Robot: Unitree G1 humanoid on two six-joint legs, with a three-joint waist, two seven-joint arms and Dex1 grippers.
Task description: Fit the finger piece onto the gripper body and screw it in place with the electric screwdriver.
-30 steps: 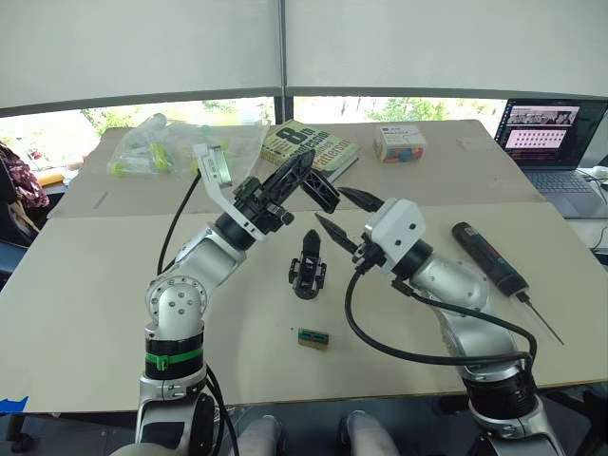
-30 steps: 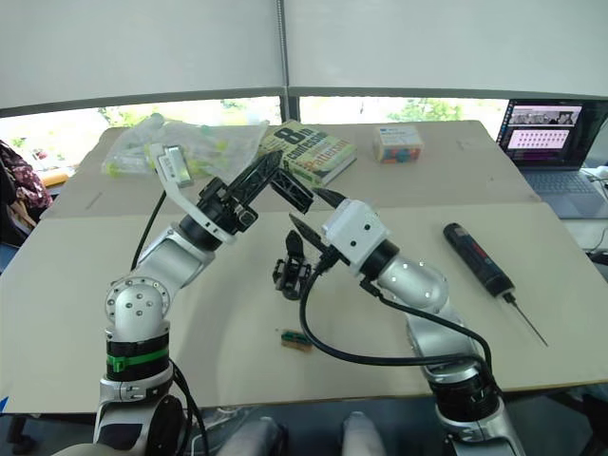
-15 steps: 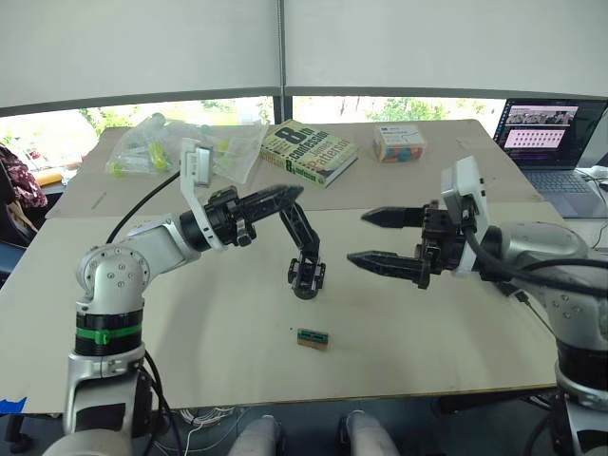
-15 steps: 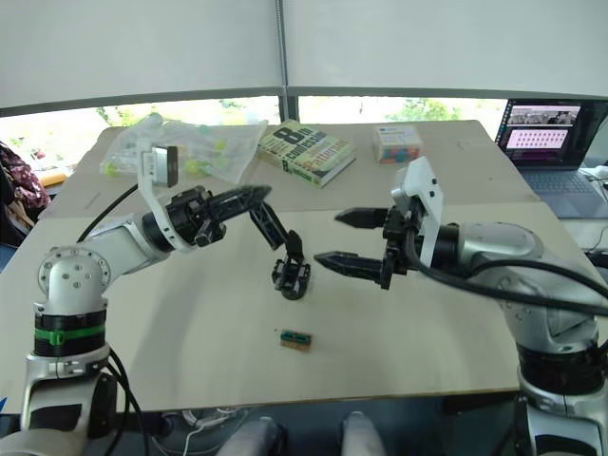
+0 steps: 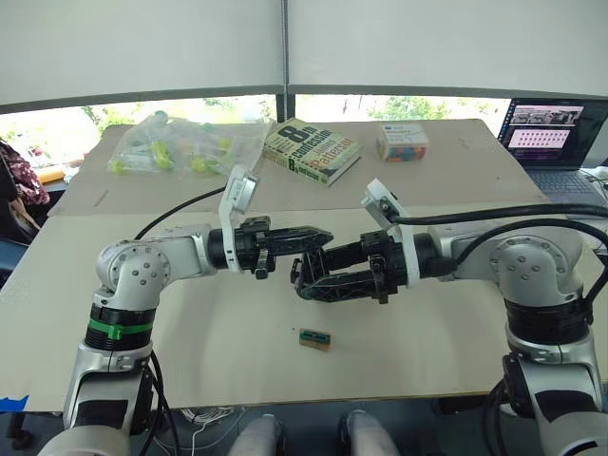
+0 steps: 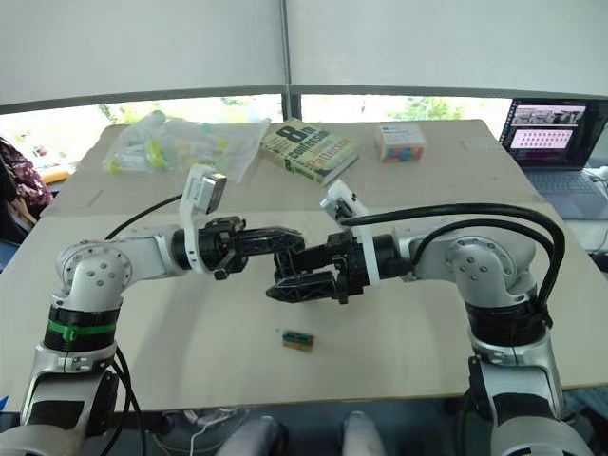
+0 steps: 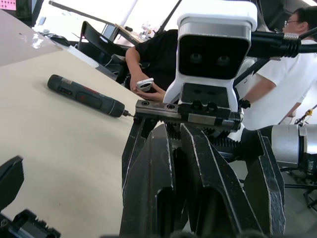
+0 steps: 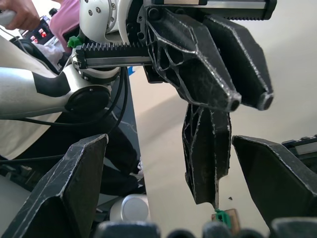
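Both our arms are swinging in toward the middle of the surface [image 5: 190,361] since a moment ago. Our left hand [image 5: 318,235] is narrow, fingers nearly together. Our right hand [image 5: 318,274] is wide, open around the finger piece [image 5: 302,281]. The electric screwdriver [image 7: 84,95] is lying untouched toward the right edge. We are getting ready to close our right hand on the finger piece held in our left.

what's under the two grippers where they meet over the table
The gripper body sits there on the table, below the right gripper's open fingers. The right gripper mostly covers it.
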